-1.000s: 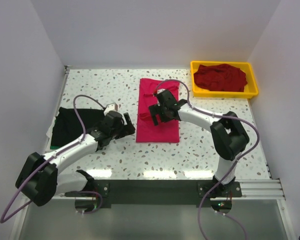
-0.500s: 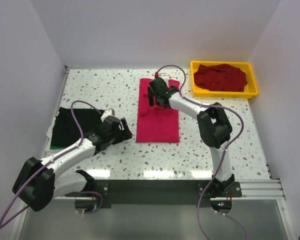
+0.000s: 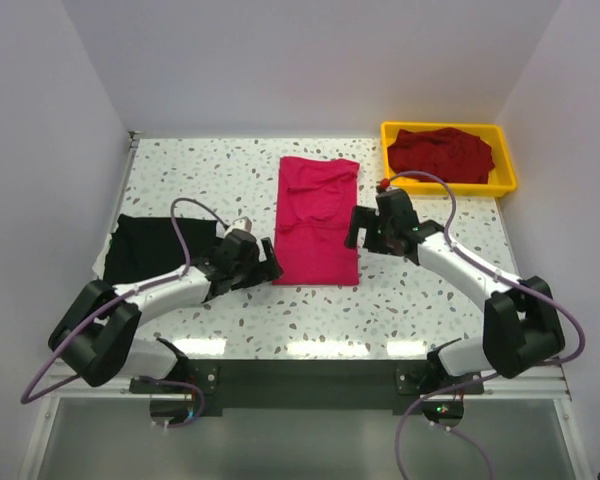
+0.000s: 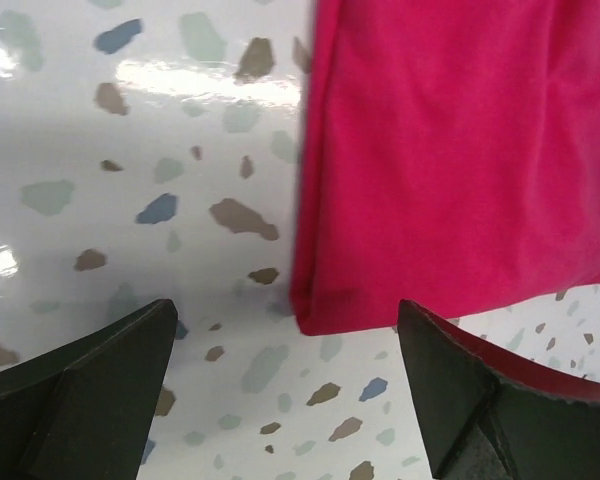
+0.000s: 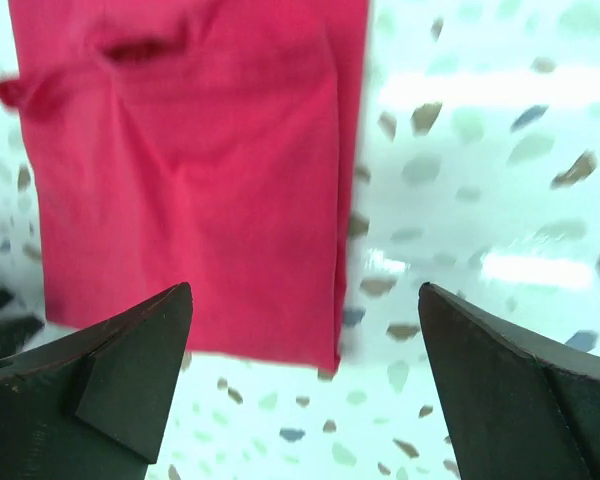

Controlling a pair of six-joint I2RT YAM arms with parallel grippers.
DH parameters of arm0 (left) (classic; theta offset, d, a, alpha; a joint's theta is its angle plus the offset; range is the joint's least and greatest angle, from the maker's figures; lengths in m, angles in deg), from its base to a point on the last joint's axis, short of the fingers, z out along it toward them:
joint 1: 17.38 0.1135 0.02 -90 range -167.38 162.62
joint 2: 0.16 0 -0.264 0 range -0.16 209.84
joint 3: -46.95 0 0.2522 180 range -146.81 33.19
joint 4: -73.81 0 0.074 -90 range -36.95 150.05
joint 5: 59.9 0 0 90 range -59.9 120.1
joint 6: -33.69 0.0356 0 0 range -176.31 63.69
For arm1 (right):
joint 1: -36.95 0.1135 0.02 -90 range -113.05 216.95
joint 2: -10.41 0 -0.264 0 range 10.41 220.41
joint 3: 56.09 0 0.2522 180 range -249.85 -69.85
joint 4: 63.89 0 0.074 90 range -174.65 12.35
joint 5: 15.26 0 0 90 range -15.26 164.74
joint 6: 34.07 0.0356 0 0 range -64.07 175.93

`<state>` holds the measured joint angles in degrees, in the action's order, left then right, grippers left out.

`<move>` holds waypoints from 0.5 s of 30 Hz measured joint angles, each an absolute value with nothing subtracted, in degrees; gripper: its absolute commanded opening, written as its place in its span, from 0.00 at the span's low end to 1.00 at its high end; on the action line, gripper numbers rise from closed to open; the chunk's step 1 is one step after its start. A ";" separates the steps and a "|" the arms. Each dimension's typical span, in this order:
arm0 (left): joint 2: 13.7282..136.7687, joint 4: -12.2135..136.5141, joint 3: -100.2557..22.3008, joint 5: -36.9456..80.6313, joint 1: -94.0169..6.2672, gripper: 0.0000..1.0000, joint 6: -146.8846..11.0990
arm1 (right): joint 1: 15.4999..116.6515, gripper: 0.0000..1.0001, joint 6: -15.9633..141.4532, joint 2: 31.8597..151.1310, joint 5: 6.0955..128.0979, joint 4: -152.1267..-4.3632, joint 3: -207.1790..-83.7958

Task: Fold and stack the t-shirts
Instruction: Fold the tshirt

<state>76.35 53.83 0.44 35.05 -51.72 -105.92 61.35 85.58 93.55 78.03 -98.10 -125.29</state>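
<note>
On the table (image 3: 210, 170), the pink shirt (image 3: 318, 215) lies mid-surface as a folded strip, its long axis running from near edge to far edge. The left gripper (image 3: 267, 263), jaws wide and empty, sits at its near left corner. The right gripper (image 3: 355, 230), likewise wide and empty, flanks its right edge.

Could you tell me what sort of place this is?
Probably a robotics lab cell: plain white walls enclose a speckled table, left arm and right arm bolted at its near edge.

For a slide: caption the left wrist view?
Open left gripper at a corner of the folded pink-red t-shirt on speckled table.
</note>
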 measured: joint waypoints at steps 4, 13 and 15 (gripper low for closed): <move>80.20 56.65 -1.66 33.70 -53.52 0.80 -105.57 | 61.75 0.95 87.98 89.46 70.84 -97.22 -116.68; 83.89 59.82 -2.62 33.28 -55.29 0.47 -105.33 | 62.05 0.74 91.63 90.82 58.29 -93.07 -108.97; 84.16 59.71 -2.62 33.33 -55.75 0.47 -105.24 | 62.05 0.69 92.18 91.84 57.59 -91.80 -108.42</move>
